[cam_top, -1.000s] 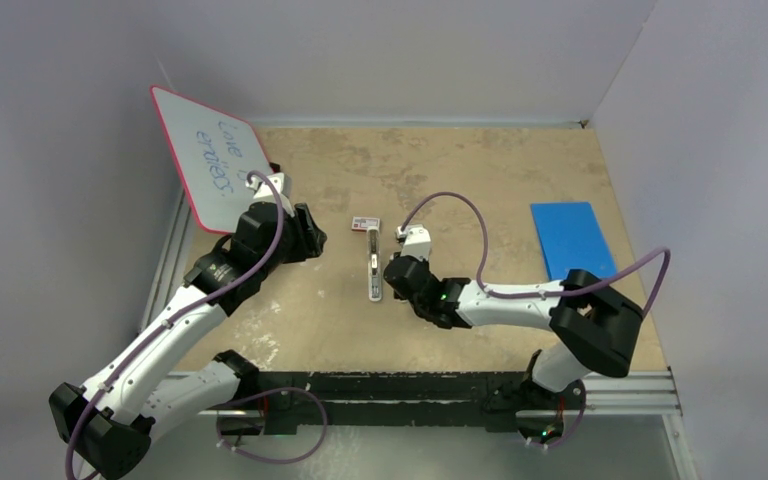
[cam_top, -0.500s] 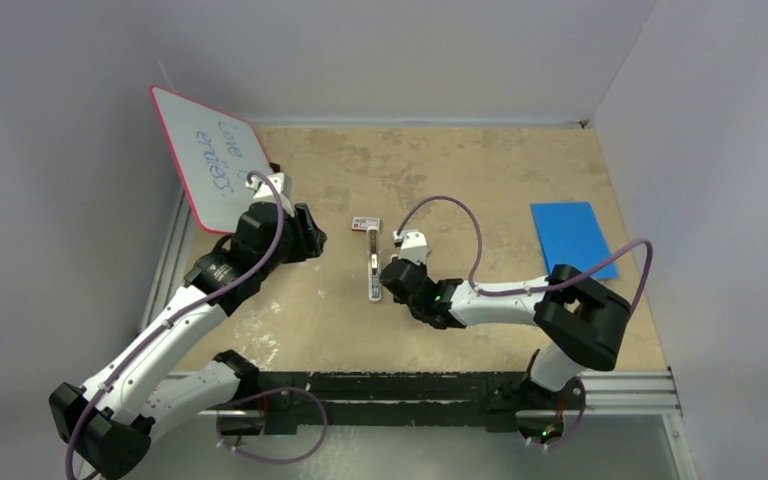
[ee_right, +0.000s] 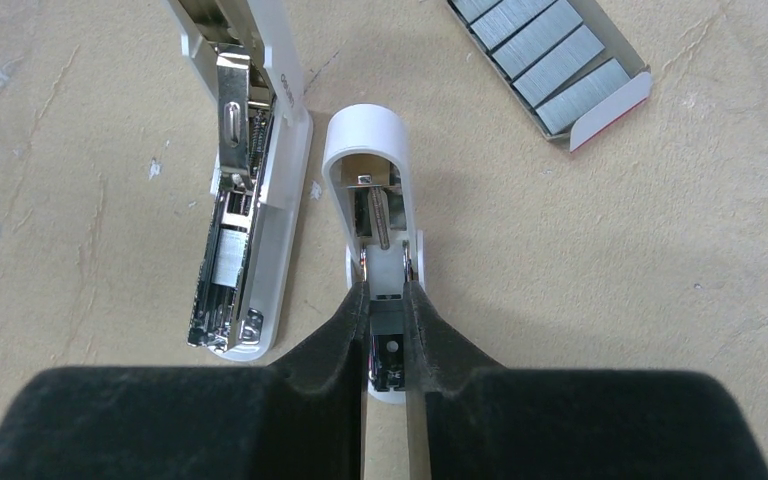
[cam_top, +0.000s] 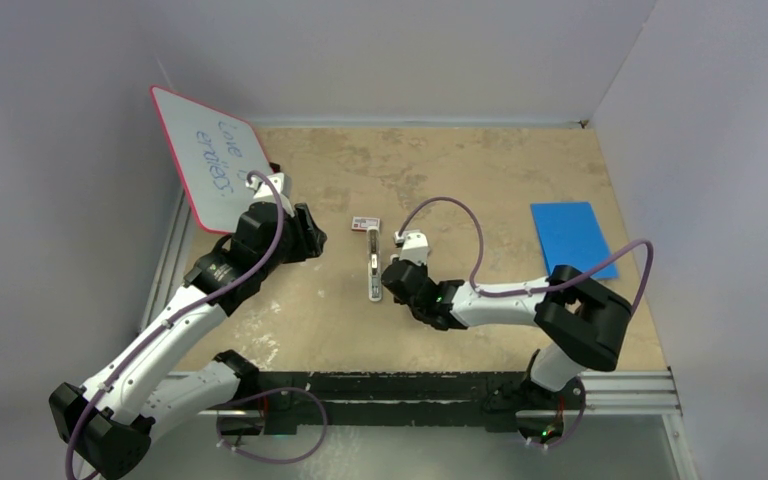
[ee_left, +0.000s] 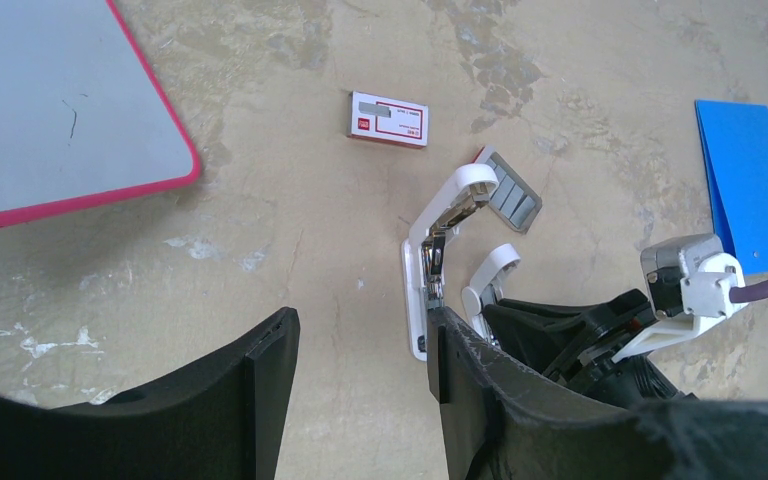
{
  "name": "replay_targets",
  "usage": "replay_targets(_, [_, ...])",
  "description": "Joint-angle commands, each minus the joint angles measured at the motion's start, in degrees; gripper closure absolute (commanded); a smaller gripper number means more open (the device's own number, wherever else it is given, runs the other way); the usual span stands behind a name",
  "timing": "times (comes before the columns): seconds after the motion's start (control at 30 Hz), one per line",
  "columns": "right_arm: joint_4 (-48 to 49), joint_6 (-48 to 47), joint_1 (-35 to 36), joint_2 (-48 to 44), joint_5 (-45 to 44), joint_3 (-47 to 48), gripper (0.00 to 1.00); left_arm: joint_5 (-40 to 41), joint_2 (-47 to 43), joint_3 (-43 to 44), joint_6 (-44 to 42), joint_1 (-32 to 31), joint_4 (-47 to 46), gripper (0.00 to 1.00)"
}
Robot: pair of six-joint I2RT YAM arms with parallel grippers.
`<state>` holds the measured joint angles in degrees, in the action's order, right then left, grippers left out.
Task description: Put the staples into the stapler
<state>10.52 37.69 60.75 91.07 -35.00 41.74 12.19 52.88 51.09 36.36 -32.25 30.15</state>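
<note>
The white stapler lies opened out in the middle of the table. Its metal magazine channel faces up on the left, and a second white stapler stands open beside it. My right gripper is at the open magazine of that second stapler. The staples are grey ribbed blocks in an open tray just beyond the stapler, also visible as staples in the left wrist view. My left gripper hangs open and empty above bare table, left of the stapler.
A red-and-white little box lies past the stapler's far end. A pink-edged whiteboard leans at the left wall. A blue sheet lies at the right. Grey walls close in the table on three sides.
My right arm has moved slightly down, its gripper still shut. The left arm and the stapler have not moved.
</note>
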Motion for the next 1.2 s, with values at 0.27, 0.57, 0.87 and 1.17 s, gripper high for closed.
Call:
replay_targets(0.27, [-1.99,2.45,0.67,-3.38,-0.61,-1.18,0.76,0.21,-0.25,0.51,-0.31,0.31,-1.06,0.5])
replay_targets(0.57, [-3.21,2.48,0.6,-4.32,-0.81,0.58,0.66,0.21,-0.15,0.5,-0.32,0.35,-1.1,0.5])
replay_targets(0.87, [-4.4,3.65,0.66,-4.69,0.1,3.87,0.73,0.19,-0.15,0.52,-0.37,0.34,-1.15,0.5])
replay_targets(1.17, [-14.93,5.31,0.2,-3.85,-2.84,14.21,0.65,-3.55,0.57,-0.25,0.57,0.33,-1.35,0.5])
